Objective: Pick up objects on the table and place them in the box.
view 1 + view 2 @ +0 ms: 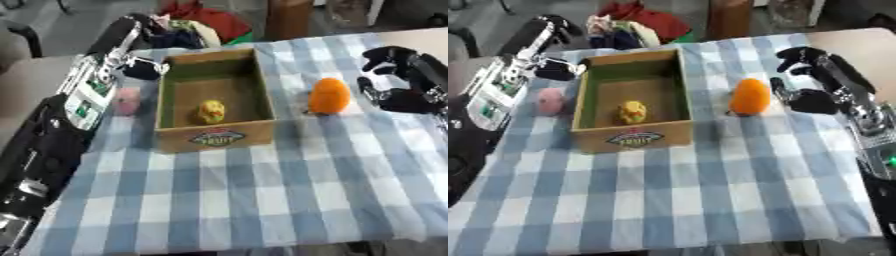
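A cardboard box (219, 138) with a green inside stands at the middle of the checked table, and a small yellow object (211, 111) lies in it. An orange fruit-shaped object (330, 96) stands on the cloth just right of the box. A pink object (551, 101) lies beside the box's left wall. My right hand (808, 95) is open a little to the right of the orange object, fingers and thumb spread toward it without touching. My left hand (143, 68) hovers at the box's far left corner, above the pink object, holding nothing I can see.
The blue and white checked cloth (262, 200) covers the table down to the near edge. A heap of red and dark clothing (206, 20) and a brown upright object (289, 17) sit beyond the far edge. My left arm (52, 140) runs along the table's left side.
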Robot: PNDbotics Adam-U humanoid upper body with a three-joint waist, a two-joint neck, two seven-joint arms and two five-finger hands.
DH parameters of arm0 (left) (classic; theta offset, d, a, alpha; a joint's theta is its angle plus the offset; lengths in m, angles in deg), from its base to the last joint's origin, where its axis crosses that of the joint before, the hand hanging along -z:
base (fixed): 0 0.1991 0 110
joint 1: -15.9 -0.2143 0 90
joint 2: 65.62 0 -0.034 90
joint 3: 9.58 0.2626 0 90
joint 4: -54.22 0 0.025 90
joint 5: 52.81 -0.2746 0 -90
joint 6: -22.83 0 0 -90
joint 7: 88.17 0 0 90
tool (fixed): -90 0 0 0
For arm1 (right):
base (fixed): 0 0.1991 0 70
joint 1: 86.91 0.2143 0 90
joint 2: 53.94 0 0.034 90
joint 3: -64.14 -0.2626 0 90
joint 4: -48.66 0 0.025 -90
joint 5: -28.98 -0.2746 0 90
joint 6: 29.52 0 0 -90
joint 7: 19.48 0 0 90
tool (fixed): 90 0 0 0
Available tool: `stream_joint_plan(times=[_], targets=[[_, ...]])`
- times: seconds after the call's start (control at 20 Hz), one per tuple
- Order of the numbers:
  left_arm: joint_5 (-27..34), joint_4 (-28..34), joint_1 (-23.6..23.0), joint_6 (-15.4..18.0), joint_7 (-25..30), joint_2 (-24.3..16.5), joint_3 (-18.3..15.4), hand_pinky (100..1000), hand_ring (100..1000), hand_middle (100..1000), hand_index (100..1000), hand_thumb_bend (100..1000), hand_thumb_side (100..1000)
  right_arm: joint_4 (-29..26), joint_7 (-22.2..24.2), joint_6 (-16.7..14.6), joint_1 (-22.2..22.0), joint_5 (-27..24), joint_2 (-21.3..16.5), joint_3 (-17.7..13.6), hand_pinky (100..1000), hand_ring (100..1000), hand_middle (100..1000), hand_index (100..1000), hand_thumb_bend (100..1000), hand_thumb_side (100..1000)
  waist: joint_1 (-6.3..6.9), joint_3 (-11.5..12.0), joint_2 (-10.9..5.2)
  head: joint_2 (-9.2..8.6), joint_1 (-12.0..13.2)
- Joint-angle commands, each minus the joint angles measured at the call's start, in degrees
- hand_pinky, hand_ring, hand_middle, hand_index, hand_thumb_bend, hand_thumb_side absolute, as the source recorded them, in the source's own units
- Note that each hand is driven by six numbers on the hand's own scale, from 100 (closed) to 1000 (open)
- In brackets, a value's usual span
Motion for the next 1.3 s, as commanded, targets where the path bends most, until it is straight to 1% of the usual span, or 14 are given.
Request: stream_joint_plan(times=[0.05, 0.3, 0.5, 0.6, 0.7, 0.75, 0.8, 0.85, 0.9, 0.95, 1.05, 1.15, 1.3], targets=[[-1.2, -2.5, 0.3, -0.7, -0.3, -2.6, -1.4, 727, 675, 695, 747, 401, 100, -0.4, -0.2, -0.1, 0.8, 0.2, -1.4, -0.4, 837, 921, 624, 819, 175, 124, -0.22, 0.1, -0.88, -0.28, -0.3], [-3.9, -9.4, 0.3, -1.2, -0.1, -2.4, -2.7, 724, 677, 703, 759, 403, 100, -0.5, -0.2, -0.1, 0.8, 0.1, -1.4, -0.4, 837, 921, 624, 820, 173, 124, -0.27, 0.2, -0.86, -0.24, -0.4], [-6.2, -14.1, 0.6, -0.7, 1.3, -2.0, -2.7, 723, 683, 719, 772, 413, 100, -0.5, -0.2, -0.1, 0.7, 0.0, -1.4, -0.4, 837, 921, 624, 820, 171, 124, -0.3, 0.1, -0.87, -0.26, -0.4], [-7.8, -16.0, 0.7, -0.5, 1.8, -1.7, -2.7, 716, 674, 714, 773, 412, 100, -0.5, -0.2, -0.1, 0.7, 0.0, -1.4, -0.4, 837, 922, 624, 820, 170, 124, -0.32, 0.1, -0.88, -0.25, -0.5], [-9.7, -17.6, 0.9, -0.3, 2.2, -1.3, -2.6, 709, 643, 703, 769, 412, 100, -0.5, -0.2, -0.1, 0.7, 0.0, -1.4, -0.4, 838, 922, 624, 820, 169, 124, -0.37, 0.0, -0.9, -0.21, -0.5], [-10.6, -18.2, 1.0, -0.2, 2.5, -1.1, -2.6, 702, 622, 678, 757, 402, 100, -0.5, -0.2, -0.1, 0.7, 0.0, -1.4, -0.4, 838, 922, 624, 820, 168, 123, -0.38, -0.1, -0.91, -0.2, -0.5], [-11.3, -18.7, 1.1, 0.0, 2.9, -1.0, -2.6, 691, 594, 627, 717, 385, 100, -0.5, -0.2, -0.1, 0.7, 0.0, -1.4, -0.4, 838, 922, 624, 820, 168, 123, -0.4, -0.1, -0.93, -0.2, -0.4], [-11.8, -19.1, 1.2, 0.3, 3.3, -0.8, -2.6, 671, 537, 553, 647, 358, 100, -0.5, -0.2, -0.1, 0.7, 0.0, -1.4, -0.4, 838, 922, 624, 820, 167, 123, -0.42, -0.1, -0.95, -0.19, -0.4], [-12.0, -19.1, 1.3, 0.4, 3.3, -0.6, -2.8, 661, 511, 519, 612, 347, 100, -0.5, -0.2, -0.1, 0.7, 0.0, -1.4, -0.4, 838, 922, 624, 820, 167, 123, -0.44, -0.2, -0.96, -0.18, -0.5], [-12.1, -19.0, 1.4, 0.4, 3.0, -0.4, -3.0, 644, 468, 467, 555, 334, 100, -0.5, -0.2, -0.1, 0.7, 0.0, -1.4, -0.4, 838, 922, 624, 820, 166, 123, -0.45, -0.2, -0.97, -0.18, -0.5], [-11.3, -17.3, 1.6, 0.4, 1.4, -0.3, -3.4, 634, 433, 425, 521, 327, 100, -0.5, -0.2, 0.0, 0.7, -0.1, -1.3, -0.4, 838, 922, 624, 820, 165, 123, -0.48, -0.2, -0.99, -0.21, -0.5], [-9.6, -14.6, 1.7, 0.4, -0.4, -0.4, -3.4, 632, 420, 406, 500, 319, 100, -0.5, -0.3, 0.0, 0.6, -0.1, -1.4, -0.4, 838, 922, 623, 820, 164, 123, -0.49, -0.2, -1.0, -0.22, -0.5], [-6.6, -9.0, 2.1, 0.5, -2.4, -0.4, -2.6, 632, 412, 391, 481, 308, 100, -0.5, -0.2, -0.1, 0.7, -0.1, -1.3, -0.4, 839, 922, 623, 820, 161, 124, -0.5, -0.2, -1.05, -0.22, -0.4]])
